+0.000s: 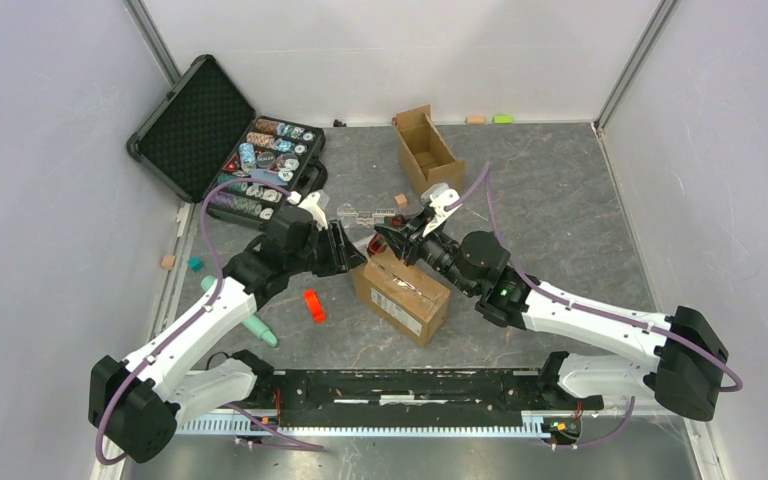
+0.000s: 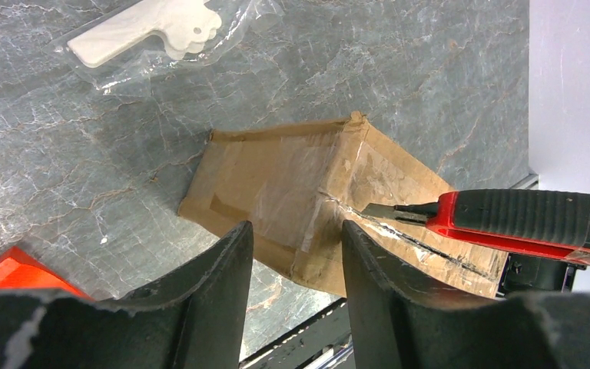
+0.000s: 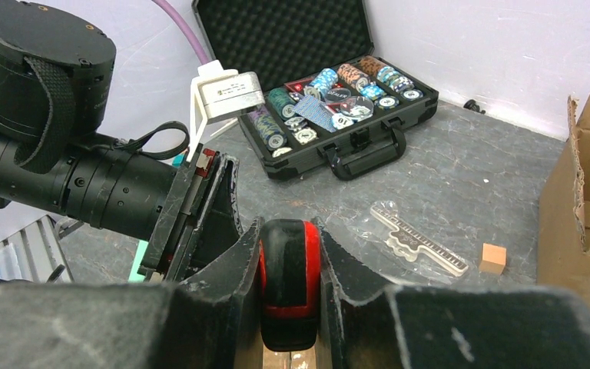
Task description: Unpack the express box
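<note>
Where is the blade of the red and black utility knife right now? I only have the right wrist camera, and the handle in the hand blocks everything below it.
Observer: In the left wrist view, the red and black utility knife has its blade tip on the taped seam of the brown cardboard express box, near one end.
Operator: Is the left hand steadying the box?
Observer: The left hand is open, with the box's near corner showing between its fingers. Contact cannot be judged.
Operator: Which side carries the label?
Observer: From the top camera, the white shipping label is on the side facing the arm bases.
</note>
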`<state>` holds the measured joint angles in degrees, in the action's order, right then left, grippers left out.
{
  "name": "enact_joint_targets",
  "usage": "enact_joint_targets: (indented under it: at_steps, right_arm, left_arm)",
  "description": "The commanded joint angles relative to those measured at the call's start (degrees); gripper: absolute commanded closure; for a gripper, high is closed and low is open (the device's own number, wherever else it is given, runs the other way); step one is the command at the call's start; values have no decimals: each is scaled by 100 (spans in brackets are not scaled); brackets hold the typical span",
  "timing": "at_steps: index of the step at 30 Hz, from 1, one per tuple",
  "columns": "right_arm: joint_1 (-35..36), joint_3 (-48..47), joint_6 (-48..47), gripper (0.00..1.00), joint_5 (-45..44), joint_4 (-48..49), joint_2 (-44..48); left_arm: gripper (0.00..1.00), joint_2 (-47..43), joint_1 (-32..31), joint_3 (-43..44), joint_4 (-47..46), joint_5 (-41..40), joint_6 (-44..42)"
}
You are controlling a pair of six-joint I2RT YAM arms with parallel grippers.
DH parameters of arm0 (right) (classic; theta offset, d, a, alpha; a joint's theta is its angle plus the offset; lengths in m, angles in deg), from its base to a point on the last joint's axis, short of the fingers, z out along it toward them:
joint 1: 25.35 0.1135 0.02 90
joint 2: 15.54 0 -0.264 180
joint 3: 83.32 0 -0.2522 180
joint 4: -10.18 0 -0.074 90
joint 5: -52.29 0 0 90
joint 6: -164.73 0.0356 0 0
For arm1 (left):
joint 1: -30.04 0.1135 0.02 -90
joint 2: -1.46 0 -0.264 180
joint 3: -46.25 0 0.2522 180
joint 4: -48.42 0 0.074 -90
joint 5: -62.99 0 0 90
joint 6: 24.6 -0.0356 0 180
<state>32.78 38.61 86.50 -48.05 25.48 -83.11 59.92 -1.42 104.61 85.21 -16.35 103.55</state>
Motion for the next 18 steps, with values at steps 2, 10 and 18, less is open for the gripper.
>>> enact_joint_targets:
  at_steps: [2, 10, 18]
  right_arm:
    - [58, 87, -92, 100, 59, 592, -26]
    - [86, 100, -244, 100, 190, 330, -46]
    - [130, 259, -421, 100, -115, 345, 147]
  left_arm:
    - [48, -67, 19, -97, 18, 60, -97]
    - [48, -32, 22, -99, -25, 85, -44]
    - [50, 0, 26, -135, -53, 115, 24]
